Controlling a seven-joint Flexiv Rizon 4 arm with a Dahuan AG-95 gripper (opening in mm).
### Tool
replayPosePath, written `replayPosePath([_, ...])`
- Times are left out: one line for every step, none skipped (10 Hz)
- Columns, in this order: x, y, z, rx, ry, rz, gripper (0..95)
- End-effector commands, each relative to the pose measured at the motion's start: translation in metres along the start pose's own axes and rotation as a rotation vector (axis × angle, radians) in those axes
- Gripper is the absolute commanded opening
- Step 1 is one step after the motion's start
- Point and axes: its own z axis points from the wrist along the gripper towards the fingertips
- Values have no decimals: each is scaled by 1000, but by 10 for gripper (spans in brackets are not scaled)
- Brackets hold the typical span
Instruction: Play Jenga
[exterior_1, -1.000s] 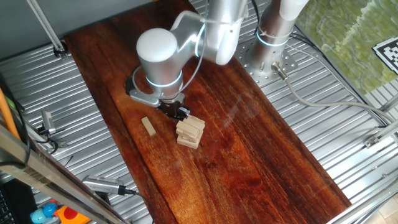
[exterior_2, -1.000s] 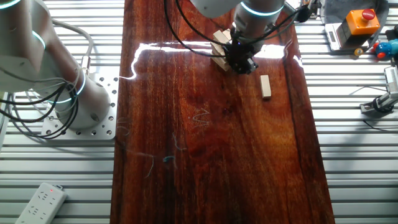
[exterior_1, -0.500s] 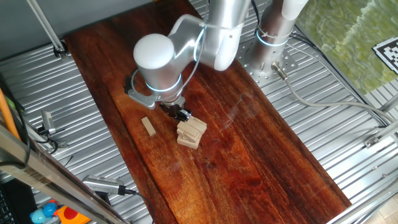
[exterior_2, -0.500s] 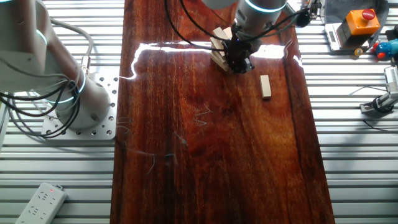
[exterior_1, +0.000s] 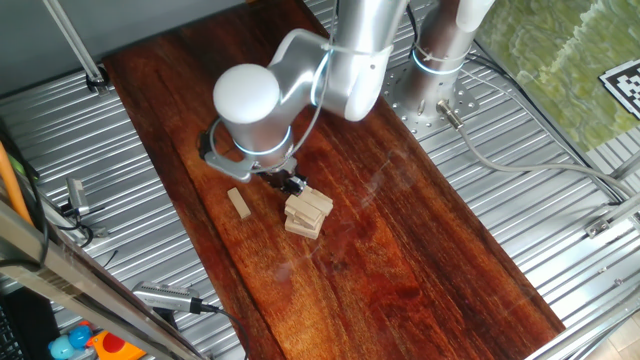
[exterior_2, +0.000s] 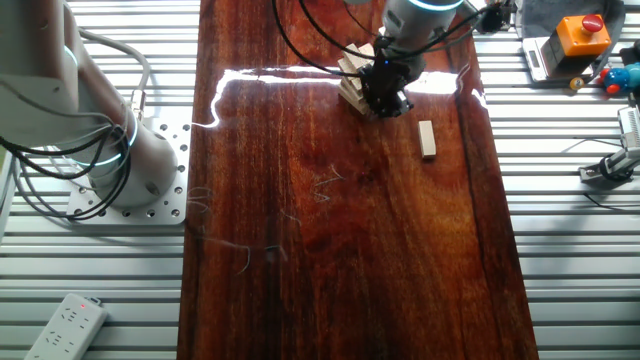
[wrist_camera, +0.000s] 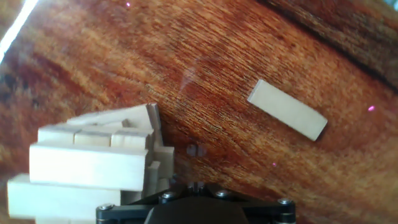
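The Jenga stack (exterior_1: 307, 213) is a squat pile of pale wooden blocks in crosswise layers on the dark wooden board (exterior_1: 400, 250). Its layers sit a little askew. It also shows in the other fixed view (exterior_2: 351, 77) and at the lower left of the hand view (wrist_camera: 93, 165). One loose block (exterior_1: 239, 203) lies flat on the board, apart from the stack (exterior_2: 427, 139) (wrist_camera: 287, 110). My gripper (exterior_1: 290, 183) hangs low right beside the stack (exterior_2: 386, 98). Its thin fingers stand pressed together with nothing between them (wrist_camera: 196, 185). Whether the tips touch the stack is hidden.
Ribbed metal table (exterior_1: 120, 130) surrounds the board on both sides. My arm's base (exterior_2: 120, 150) stands left of the board. A box with a red button (exterior_2: 570, 40) and small tools (exterior_2: 610, 165) lie off the board's right edge.
The wrist has shifted slightly to the left while the fingertips stay beside the stack. The stack's upper blocks have shifted a little; the loose block has not visibly moved.
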Motion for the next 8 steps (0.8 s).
replayPosePath([4, -14, -5, 206, -101, -794, 0])
replayPosePath([6, -15, -6, 206, -101, -796, 0])
replayPosePath([7, -16, -7, 207, -103, -803, 0])
replayPosePath([8, -20, -8, 209, -102, -817, 0])
replayPosePath([8, -23, -9, 212, -100, -836, 0])
replayPosePath([8, -25, -9, 212, -102, -844, 0])
replayPosePath([8, -29, -11, 213, -105, -861, 0])
replayPosePath([7, -32, -10, 216, -105, -872, 0])
